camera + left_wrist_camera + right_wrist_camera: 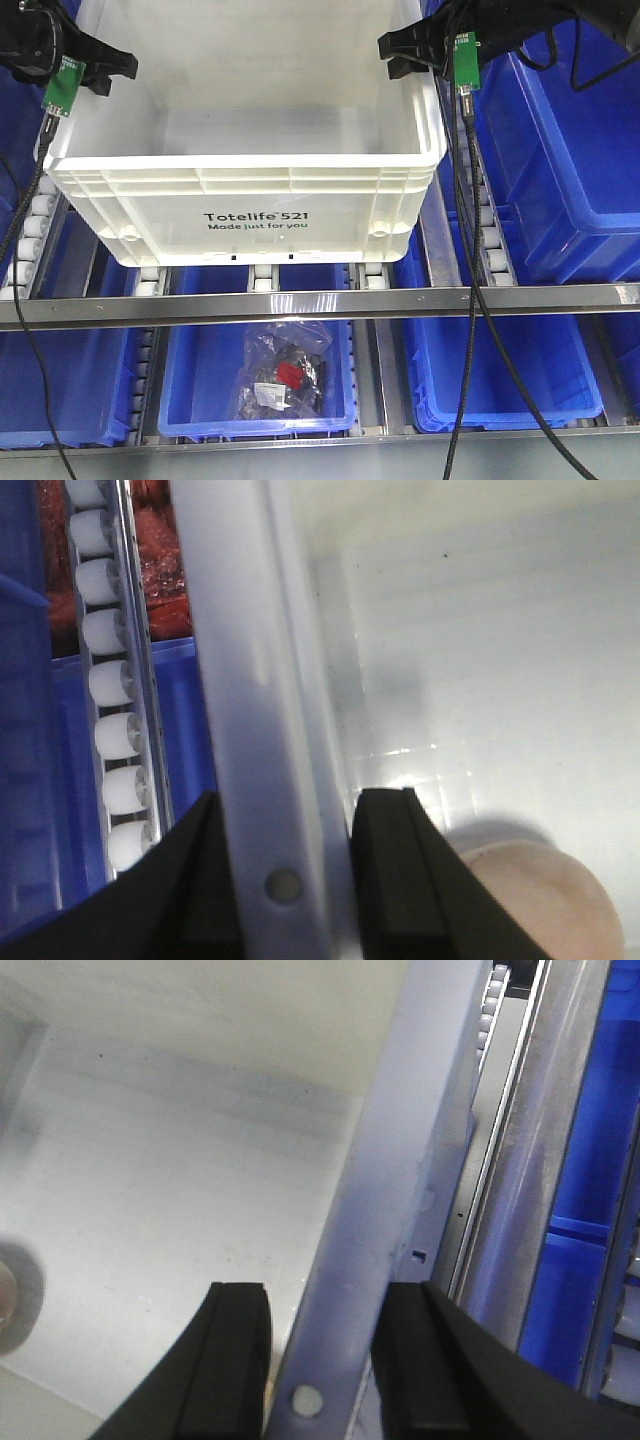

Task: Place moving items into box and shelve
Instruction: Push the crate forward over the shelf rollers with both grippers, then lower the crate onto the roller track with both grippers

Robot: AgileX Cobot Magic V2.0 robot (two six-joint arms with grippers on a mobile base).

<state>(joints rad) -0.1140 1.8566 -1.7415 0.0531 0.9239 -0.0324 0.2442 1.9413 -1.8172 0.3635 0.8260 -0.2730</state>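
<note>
The white box [250,190] sits on the roller shelf [262,278] with its printed face toward the camera, its front edge stopping short of the metal rail [320,303] at 6 o'clock. The left gripper [285,880] straddles the left rim wall, one finger outside and one inside, both pads lying against the wall; it reads as clamped on the box. The right gripper [325,1360] straddles the right rim wall in the same manner, and its jaws likewise appear closed on the plastic. In the left wrist view one pale beige-pink ball [545,900] rests on the box floor at 5 o'clock of the frame, just beside the inner finger. In the right wrist view a rounded object shows only partly at the 9 o'clock edge; its identity cannot be confirmed. The yellow striped ball is not visible in any view. Blue bins [560,150] stand beside the box and on the tier below. Assessment: the box appears to be mid-shelving. Risks: uneven push from the two arms could skew the box on the rollers and jam a corner against the neighbouring bin at 3 o'clock; a thin rim grip could slip; release may let the box roll back toward the rail.
</note>
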